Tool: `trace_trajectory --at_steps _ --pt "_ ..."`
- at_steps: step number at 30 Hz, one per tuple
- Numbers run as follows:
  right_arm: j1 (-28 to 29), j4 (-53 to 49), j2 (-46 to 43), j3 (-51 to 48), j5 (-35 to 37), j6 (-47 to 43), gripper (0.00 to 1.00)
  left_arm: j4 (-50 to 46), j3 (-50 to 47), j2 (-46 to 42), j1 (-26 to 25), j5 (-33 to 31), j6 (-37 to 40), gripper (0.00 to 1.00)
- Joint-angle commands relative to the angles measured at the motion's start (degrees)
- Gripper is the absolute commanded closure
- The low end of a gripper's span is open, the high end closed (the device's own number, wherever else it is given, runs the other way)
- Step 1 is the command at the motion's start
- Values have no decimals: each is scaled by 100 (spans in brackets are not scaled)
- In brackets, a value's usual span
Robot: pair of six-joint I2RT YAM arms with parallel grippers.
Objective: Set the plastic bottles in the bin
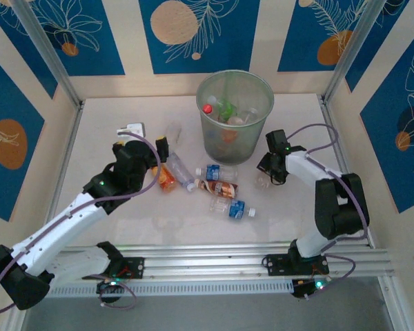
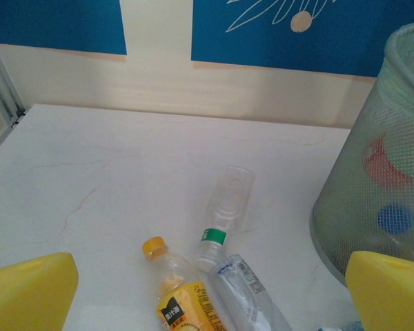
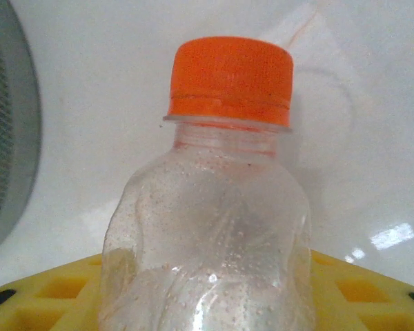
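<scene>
In the right wrist view a crumpled clear bottle [image 3: 210,234] with an orange cap [image 3: 231,79] sits between my yellow fingers [image 3: 45,293]. My right gripper [image 1: 265,176] is shut on it, low on the table just right of the bin [image 1: 259,131]. The grey-green mesh bin holds several bottles. My left gripper [image 1: 161,149] hangs open above an orange-label bottle [image 2: 183,300], a green-banded clear bottle [image 2: 224,214] and another clear bottle [image 2: 255,300]. More plastic bottles [image 1: 221,187] lie in front of the bin.
A clear bottle lies at the back left. The bin wall [image 2: 372,207] stands close on the right of the left gripper. Wall panels close in the table at the back and sides.
</scene>
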Motion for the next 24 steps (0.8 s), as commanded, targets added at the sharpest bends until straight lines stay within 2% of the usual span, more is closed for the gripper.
trace_trajectory --at_steps 1,10,13,19,24 --pt "-66 -486 -571 122 377 -191 48 -25 118 43 59 2 -47 1" --pt "-84 -1296 -1657 1351 853 -989 48 -15 145 142 68 61 -64 1" --pt "18 -1405 -1782 1952 864 -1272 52 3 145 164 68 96 -90 0" --pt "549 -1348 -1613 3194 1146 -1778 53 -21 162 186 80 138 -99 1" --pt "1016 -1206 -1046 4311 1308 -2290 53 -63 188 177 84 169 -91 0"
